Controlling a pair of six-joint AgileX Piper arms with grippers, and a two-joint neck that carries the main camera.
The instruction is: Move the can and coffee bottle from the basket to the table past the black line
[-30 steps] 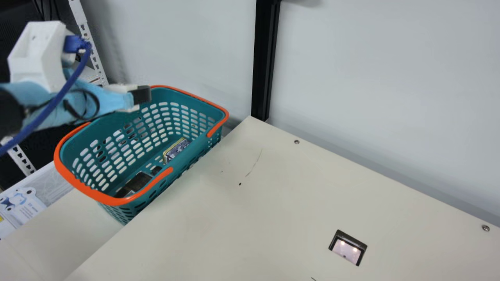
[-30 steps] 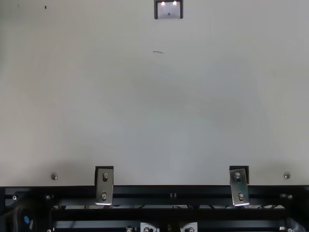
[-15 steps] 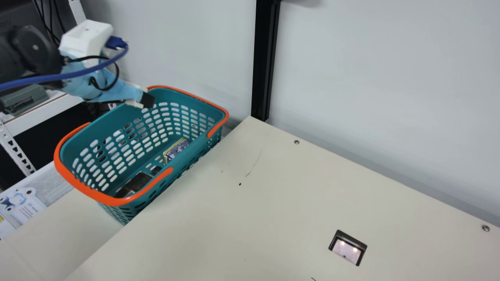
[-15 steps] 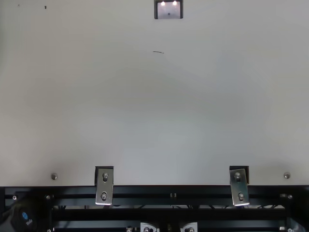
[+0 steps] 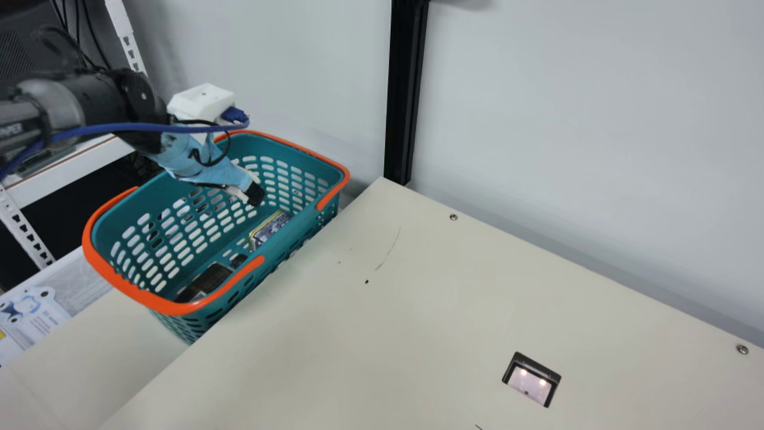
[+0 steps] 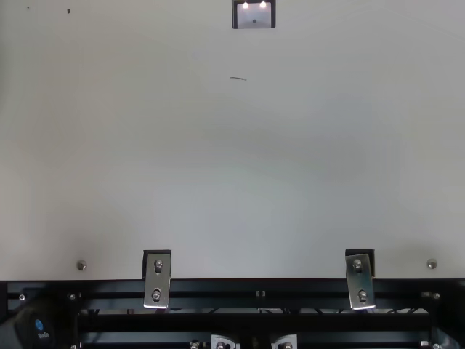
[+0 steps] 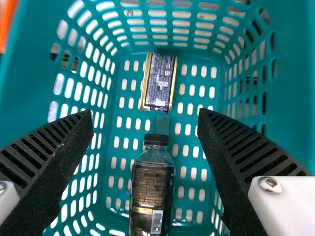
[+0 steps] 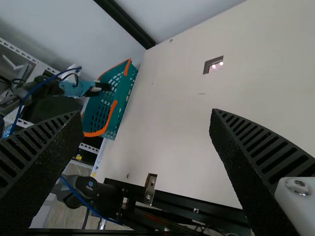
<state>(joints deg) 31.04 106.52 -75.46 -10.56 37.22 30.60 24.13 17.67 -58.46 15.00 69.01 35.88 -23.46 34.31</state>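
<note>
Can lies in the teal basket, toward two o'clock from the coffee bottle in the main view, basket beside the table at nine o'clock. Left gripper hangs above, spread and released; right gripper is spread too.

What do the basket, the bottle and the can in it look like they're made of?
The basket looks like matte moulded plastic, given its slotted, one-piece walls. The bottle seems clear plastic, perhaps glass, its bare shoulder see-through and shiny. The can is probably metal, judging by its gold-coloured edges.
</note>
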